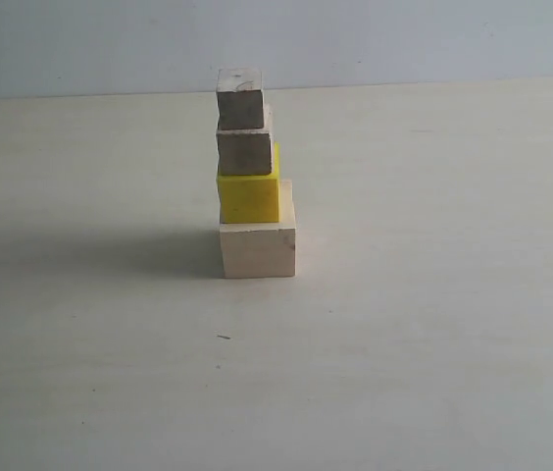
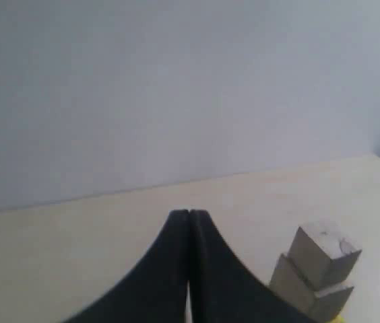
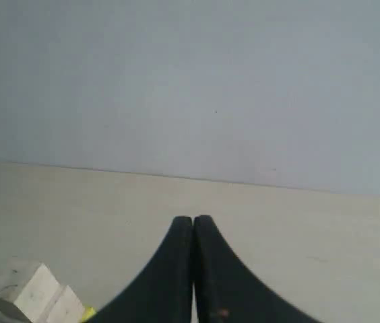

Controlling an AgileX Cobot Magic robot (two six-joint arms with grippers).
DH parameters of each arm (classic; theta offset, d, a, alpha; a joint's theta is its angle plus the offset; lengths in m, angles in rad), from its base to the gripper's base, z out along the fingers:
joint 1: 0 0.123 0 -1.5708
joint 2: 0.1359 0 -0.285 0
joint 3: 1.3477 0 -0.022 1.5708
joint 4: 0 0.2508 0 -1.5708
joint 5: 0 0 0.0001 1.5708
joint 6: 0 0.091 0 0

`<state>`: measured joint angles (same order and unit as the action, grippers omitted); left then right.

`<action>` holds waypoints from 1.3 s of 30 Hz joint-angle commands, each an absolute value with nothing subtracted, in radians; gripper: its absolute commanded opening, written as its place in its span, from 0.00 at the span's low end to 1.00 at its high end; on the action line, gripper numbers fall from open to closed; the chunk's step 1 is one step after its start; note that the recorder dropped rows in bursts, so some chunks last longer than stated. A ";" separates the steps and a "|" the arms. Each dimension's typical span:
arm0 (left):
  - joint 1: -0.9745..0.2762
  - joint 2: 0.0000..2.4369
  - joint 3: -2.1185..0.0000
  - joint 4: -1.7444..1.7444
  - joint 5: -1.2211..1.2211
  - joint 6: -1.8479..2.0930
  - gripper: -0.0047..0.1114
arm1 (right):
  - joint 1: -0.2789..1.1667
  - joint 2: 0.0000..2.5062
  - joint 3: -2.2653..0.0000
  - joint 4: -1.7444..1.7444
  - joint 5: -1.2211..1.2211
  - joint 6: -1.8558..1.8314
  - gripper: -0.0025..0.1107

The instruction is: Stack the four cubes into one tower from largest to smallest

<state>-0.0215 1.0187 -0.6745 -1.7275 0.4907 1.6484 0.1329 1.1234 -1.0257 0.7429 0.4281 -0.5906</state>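
Four cubes, counted from the bottom: one large wood cube [image 1: 257,250], one yellow cube [image 1: 248,199], one small wood cube [image 1: 244,152] and one smallest wood cube [image 1: 239,100]. That makes three of bare wood and one yellow, all in a single tower [image 1: 252,177]. It stands upright on the pale table [image 1: 433,343], nearer the far edge than the near one and about midway across the width that shows. The cubes are not squared up. Each upper one sits toward the left of the one below, leaving a strip of that cube's top bare on the right. The two upper wood cubes look grey in shadow, and the top one carries a faint pencil-like mark that I cannot read.

There are two grippers, both apart from the tower. The left gripper [image 2: 188,214] has its two dark fingers pressed together with nothing between them. The right gripper [image 3: 193,219] is the same, closed and empty. Only the fingertips show, and the rest is cut off.

From either wrist view only the top two cubes and a sliver of yellow show at the picture's edge, and the base is out of sight. A plain wall [image 1: 404,39] rises behind the table's far edge.
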 commanded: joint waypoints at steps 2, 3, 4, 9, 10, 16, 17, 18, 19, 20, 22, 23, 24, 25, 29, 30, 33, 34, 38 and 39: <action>-0.018 0.886 -0.674 -1.744 0.396 1.731 0.04 | 0.134 1.015 -1.022 0.741 0.439 -0.601 0.02; -0.018 0.874 -0.674 -1.744 0.396 1.731 0.04 | 0.134 1.001 -1.022 0.741 0.439 -0.601 0.02; -0.018 0.856 -0.674 -1.744 0.396 1.731 0.04 | 0.134 0.980 -1.022 0.741 0.439 -0.598 0.02; -0.018 0.809 -0.674 -1.744 0.384 1.726 0.04 | 0.134 0.935 -1.022 0.741 0.439 -0.600 0.02; -0.018 0.800 -0.674 -1.744 0.384 1.722 0.04 | 0.134 0.933 -1.022 0.741 0.439 -0.600 0.02; -0.018 0.786 -0.674 -1.744 0.384 1.724 0.04 | 0.134 0.930 -1.022 0.741 0.439 -0.598 0.02; -0.018 0.786 -0.674 -1.744 0.384 1.724 0.04 | 0.134 0.930 -1.022 0.741 0.439 -0.598 0.02; -0.018 0.786 -0.674 -1.744 0.384 1.724 0.04 | 0.134 0.930 -1.022 0.741 0.439 -0.598 0.02; -0.018 0.786 -0.674 -1.744 0.384 1.724 0.04 | 0.134 0.930 -1.022 0.741 0.439 -0.598 0.02; -0.018 0.786 -0.674 -1.744 0.384 1.724 0.04 | 0.134 0.930 -1.022 0.741 0.439 -0.598 0.02; -0.018 0.786 -0.674 -1.744 0.384 1.724 0.04 | 0.134 0.930 -1.022 0.741 0.439 -0.600 0.02; -0.018 0.786 -0.674 -1.744 0.384 1.724 0.04 | 0.134 0.930 -1.022 0.741 0.439 -0.600 0.02; -0.018 0.786 -0.674 -1.744 0.384 1.724 0.04 | 0.134 0.930 -1.022 0.741 0.439 -0.600 0.02; -0.018 0.786 -0.674 -1.744 0.384 1.724 0.04 | 0.134 0.930 -1.022 0.741 0.439 -0.600 0.02; -0.018 0.786 -0.674 -1.744 0.384 1.724 0.04 | 0.134 0.930 -1.022 0.741 0.439 -0.598 0.02; -0.018 0.786 -0.674 -1.744 0.384 1.724 0.04 | 0.134 0.930 -1.022 0.741 0.439 -0.598 0.02; -0.018 0.786 -0.674 -1.744 0.384 1.724 0.04 | 0.134 0.930 -1.022 0.741 0.439 -0.598 0.02; -0.018 0.786 -0.674 -1.744 0.384 1.724 0.04 | 0.134 0.930 -1.022 0.741 0.439 -0.598 0.02; -0.018 0.786 -0.674 -1.744 0.384 1.724 0.04 | 0.134 0.930 -1.022 0.741 0.439 -0.600 0.02; -0.018 0.786 -0.674 -1.744 0.384 1.724 0.04 | 0.134 0.930 -1.022 0.741 0.439 -0.600 0.02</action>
